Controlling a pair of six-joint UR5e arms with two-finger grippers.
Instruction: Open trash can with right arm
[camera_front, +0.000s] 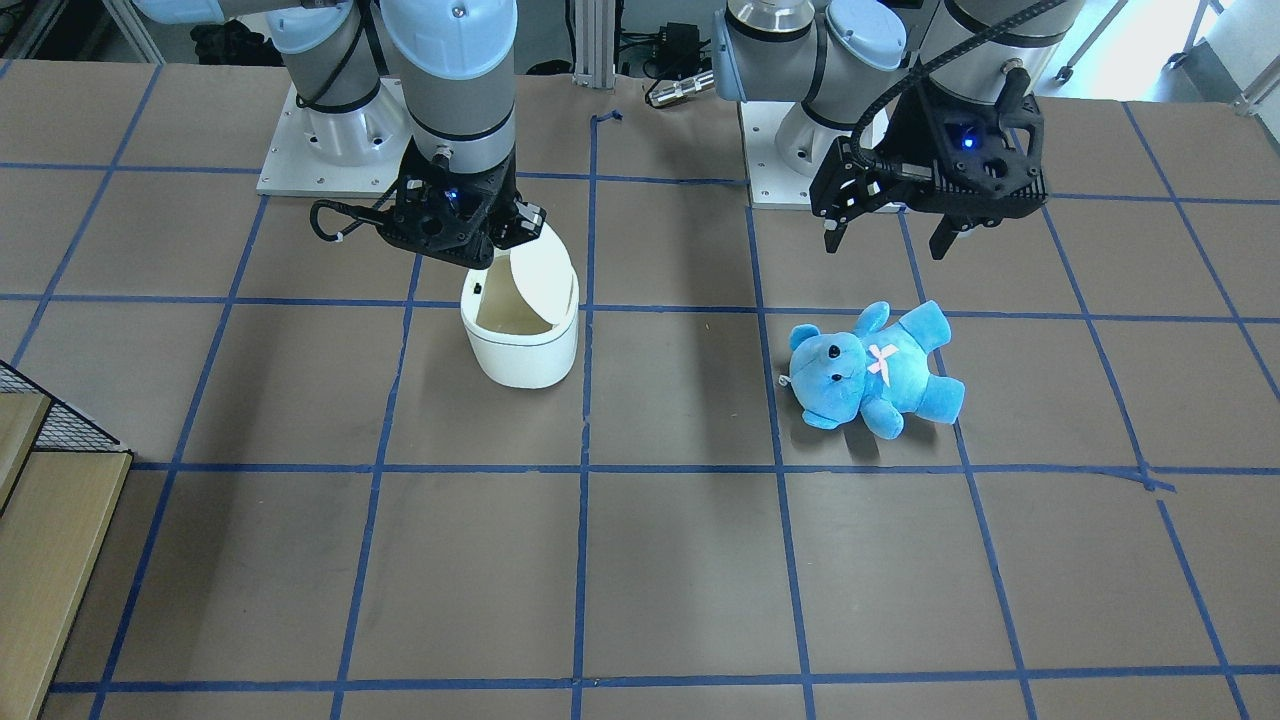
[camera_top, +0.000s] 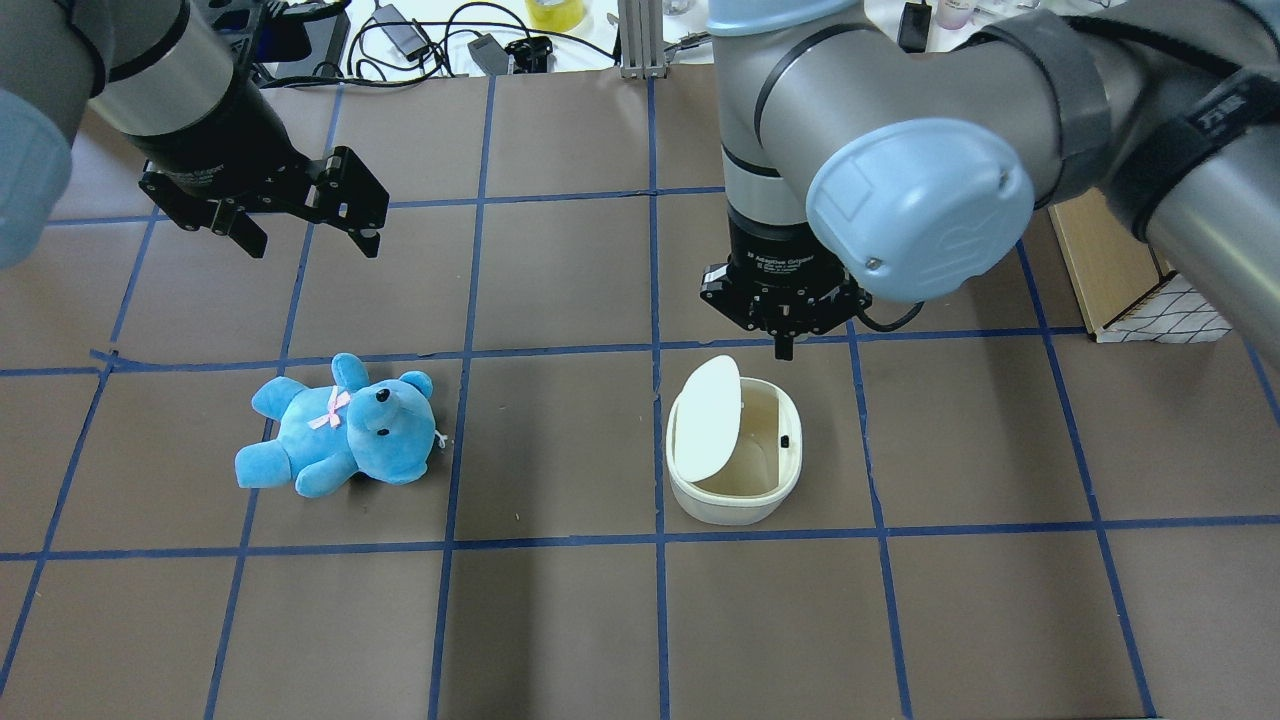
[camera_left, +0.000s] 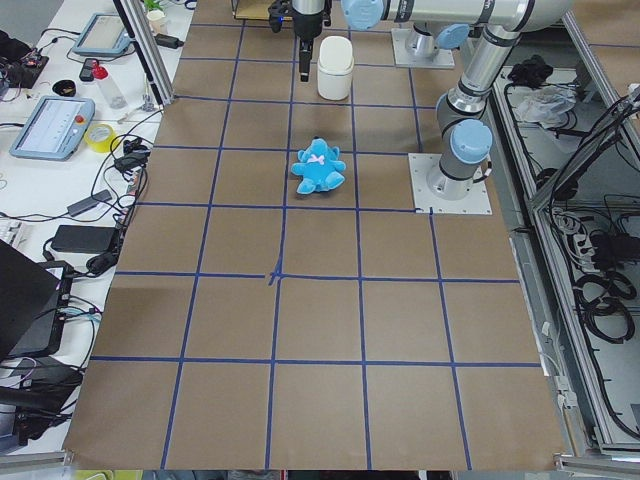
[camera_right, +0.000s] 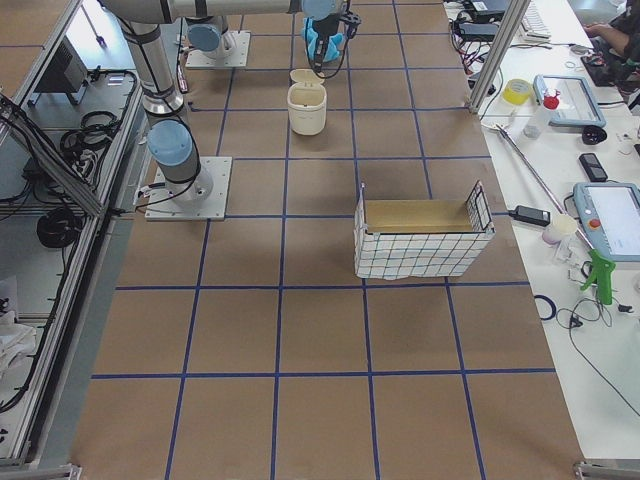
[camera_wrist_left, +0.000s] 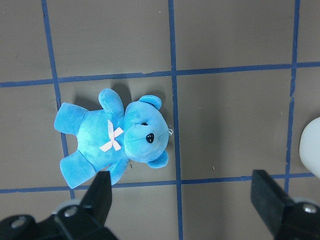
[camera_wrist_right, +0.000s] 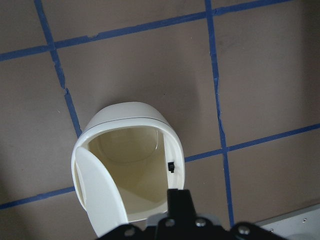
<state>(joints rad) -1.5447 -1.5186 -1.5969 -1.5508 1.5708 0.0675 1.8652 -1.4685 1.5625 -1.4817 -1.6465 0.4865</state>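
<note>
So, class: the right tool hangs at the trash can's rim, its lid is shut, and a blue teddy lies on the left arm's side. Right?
No: the lid of the trash can is flipped up, not shut, as the overhead view shows. The right tool hangs at its rim, and the blue teddy lies on the left arm's side.
</note>
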